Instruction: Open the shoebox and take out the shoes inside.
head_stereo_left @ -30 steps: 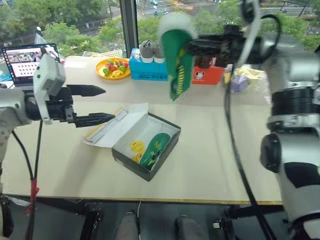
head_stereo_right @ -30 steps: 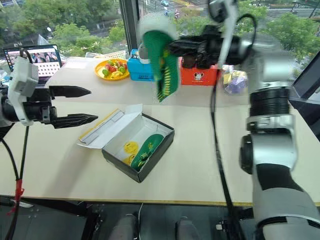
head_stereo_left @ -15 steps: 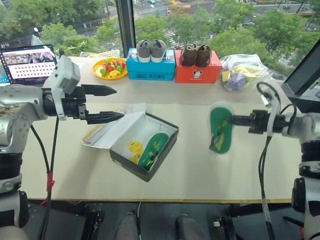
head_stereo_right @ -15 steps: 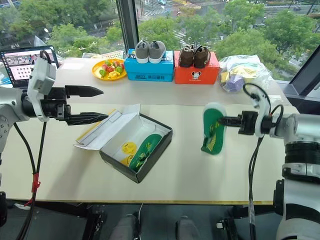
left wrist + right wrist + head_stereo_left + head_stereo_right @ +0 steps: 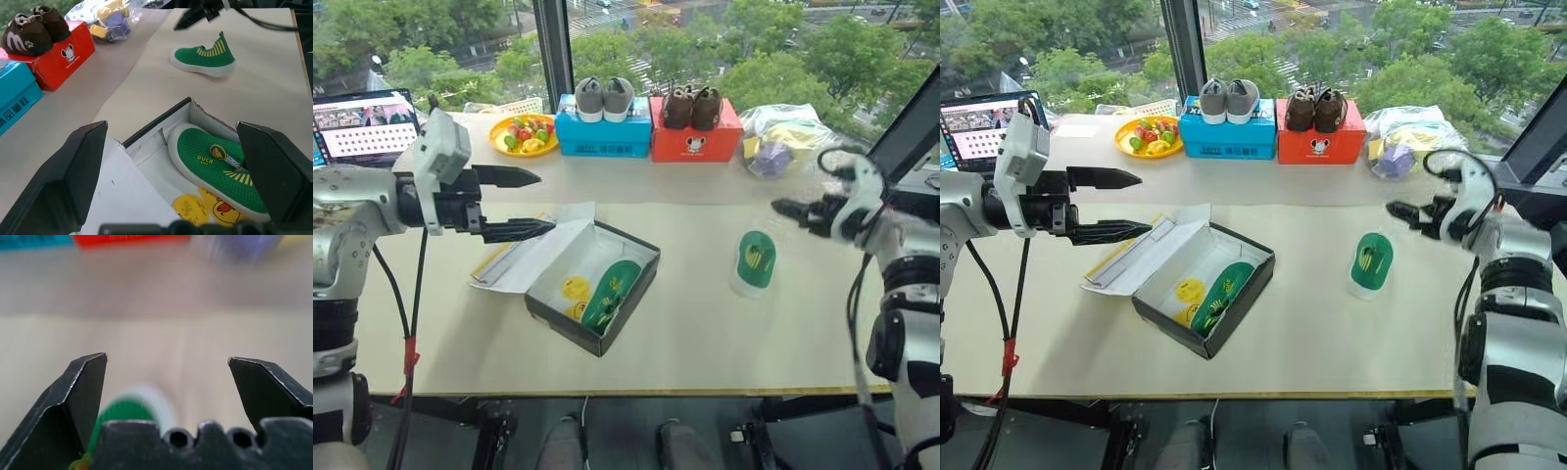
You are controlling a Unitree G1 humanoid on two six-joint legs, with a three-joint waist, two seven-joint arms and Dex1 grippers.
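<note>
The right gripper hangs at the right of the frame with its fingers spread wide and empty, just above and right of one green shoe lying alone on the bare table. The left gripper, also wide apart and empty, hovers at centre left over the shoebox's opened lid. The shoebox sits at centre with a second green shoe inside. Open tabletop lies between box and loose shoe. Shoes: six. Boxes along the top edge: two, a blue box and a red box.

"DUCK" on boxed green shoe
</note>
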